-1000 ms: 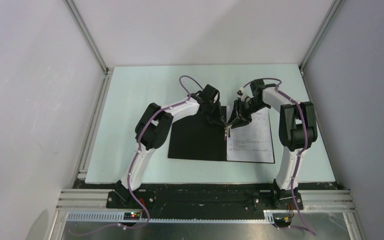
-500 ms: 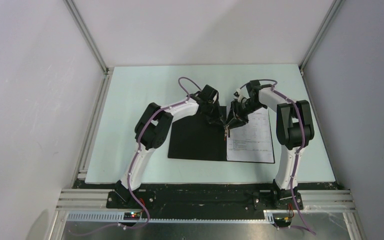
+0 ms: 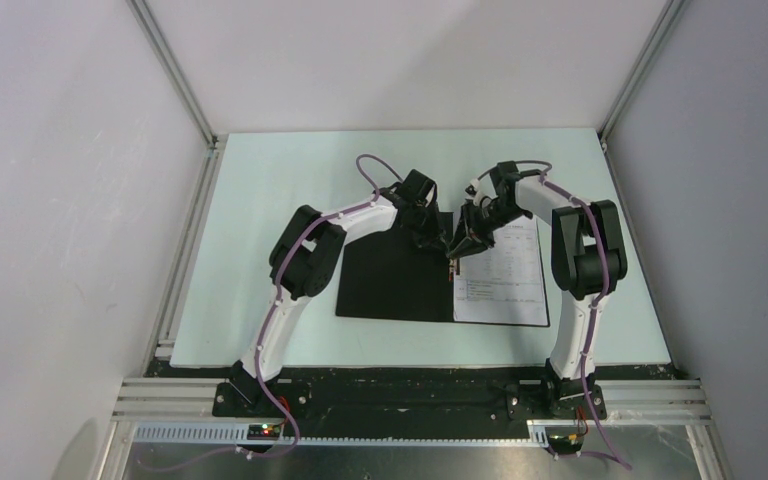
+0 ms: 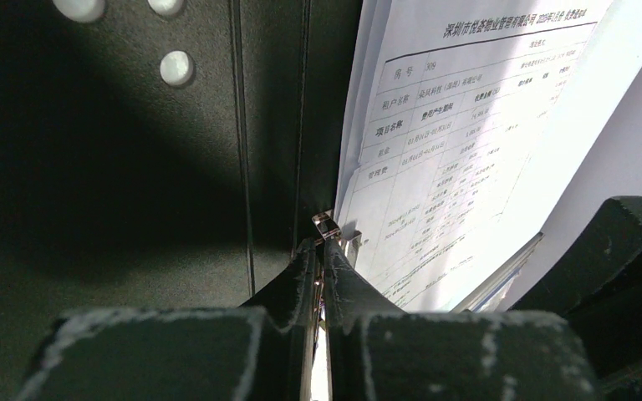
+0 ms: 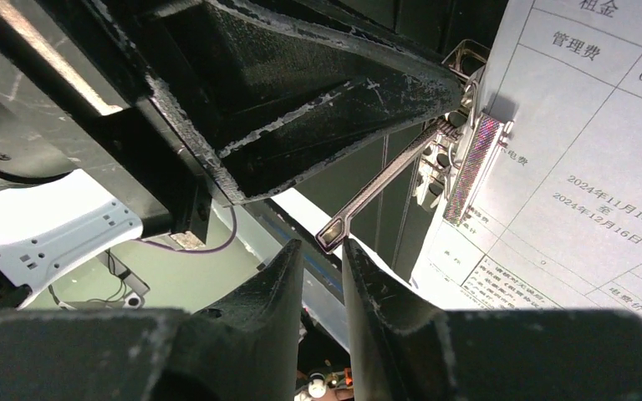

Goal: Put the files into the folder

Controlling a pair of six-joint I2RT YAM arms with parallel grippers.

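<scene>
At bench (image 3: pixel 260 200) centre, folder (image 3: pixel 395 280) spread open flat, black inside up. On its 3 o'clock half, files (image 3: pixel 505 285) stacked square, print up, inner edge tucked against the spine; on the 9 o'clock half, only black lining. About midway along the spine, metal clip (image 5: pixel 472 159) with lever (image 5: pixel 384 188) raised off the paper, presumably to let the sheets' edge sit under it. Left hand (image 4: pixel 322 251), reaching in from 10 o'clock, closed tight on a small metal tab of the clip, likely to steady it. Right hand (image 5: pixel 322 251), in from 2 o'clock, fingers nearly together with a thin gap, lever tip right at their mouth; cannot tell whether pinched or merely touched. Probable purpose: one hand bracing the clip, the other working the lever down over the stack. Sheets apparently in place, clamping not yet done.
</scene>
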